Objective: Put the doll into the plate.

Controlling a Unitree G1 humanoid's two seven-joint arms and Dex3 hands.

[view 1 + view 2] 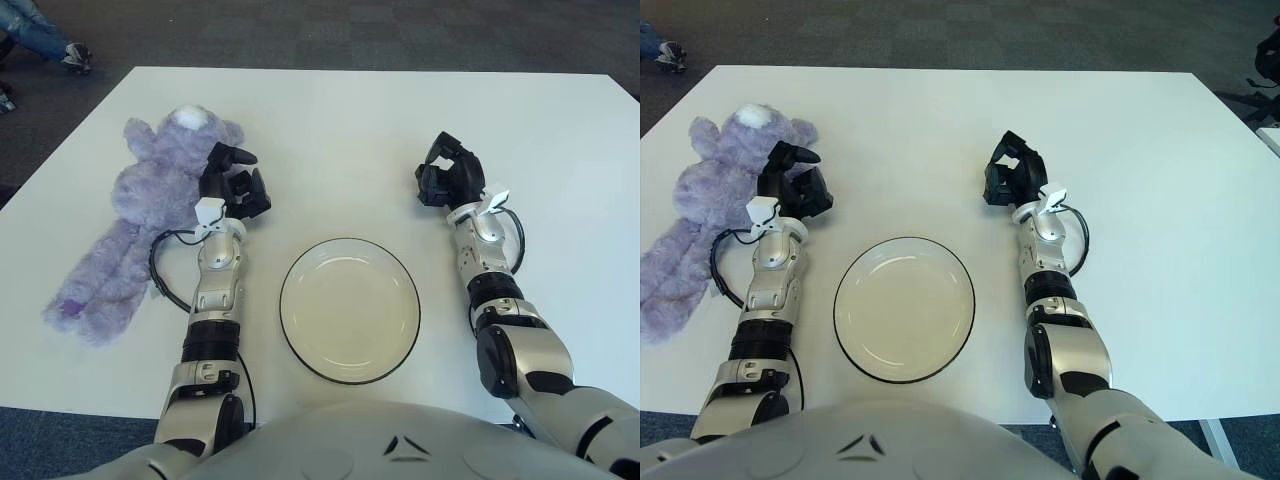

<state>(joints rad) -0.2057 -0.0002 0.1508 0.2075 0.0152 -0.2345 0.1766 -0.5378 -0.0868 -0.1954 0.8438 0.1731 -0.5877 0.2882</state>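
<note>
A purple plush doll (135, 225) lies stretched out on the white table at the left, its head toward the far side and its legs toward me. My left hand (232, 180) hovers just right of the doll's body, fingers closed and holding nothing. A white plate (349, 308) with a dark rim sits at the near middle, with nothing in it. My right hand (450, 172) shows to the right of the plate and farther back, fingers relaxed and holding nothing.
The white table (350, 130) extends far behind the plate. Its left edge runs close to the doll's legs. Dark carpet lies beyond the table, and a person's shoe (72, 57) shows at the far left corner.
</note>
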